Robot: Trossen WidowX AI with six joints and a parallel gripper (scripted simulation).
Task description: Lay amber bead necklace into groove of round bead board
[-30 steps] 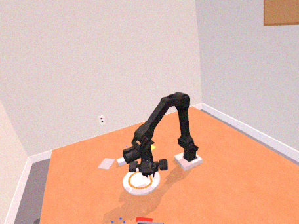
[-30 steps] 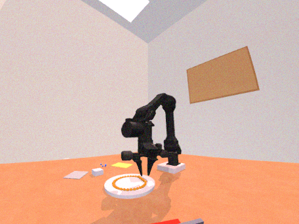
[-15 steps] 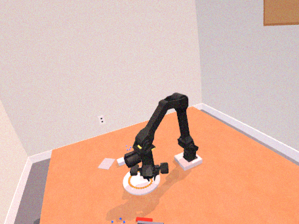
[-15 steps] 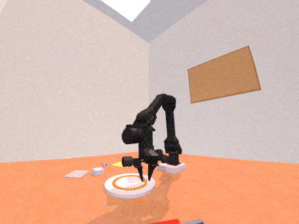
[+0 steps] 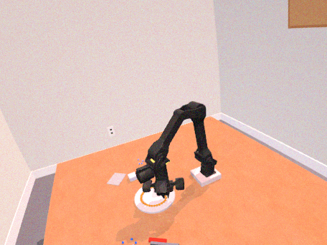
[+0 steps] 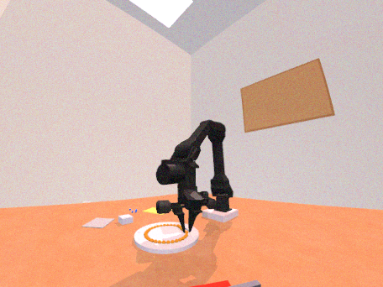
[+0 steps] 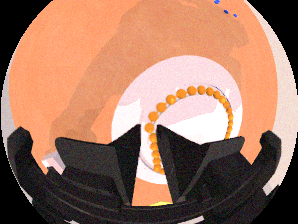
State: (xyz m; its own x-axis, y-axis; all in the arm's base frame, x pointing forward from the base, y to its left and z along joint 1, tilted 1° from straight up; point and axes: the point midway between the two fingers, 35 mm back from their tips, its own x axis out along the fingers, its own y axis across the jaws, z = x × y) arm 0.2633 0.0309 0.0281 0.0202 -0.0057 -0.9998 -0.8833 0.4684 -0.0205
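The amber necklace lies as a loop on the white round board. In the wrist view a thin groove line shows outside the beads at the lower left and the upper right; there the beads lie a little inside it. My gripper points down at the necklace's edge on the arm's side. Its fingers stand narrowly apart, with a bead between the tips and small gaps beside it. The right finger hides part of the loop in the wrist view.
A white block and a pale sheet lie beyond the board. A yellow sheet lies behind it. A red block, a grey bar and small blue pieces lie at the front.
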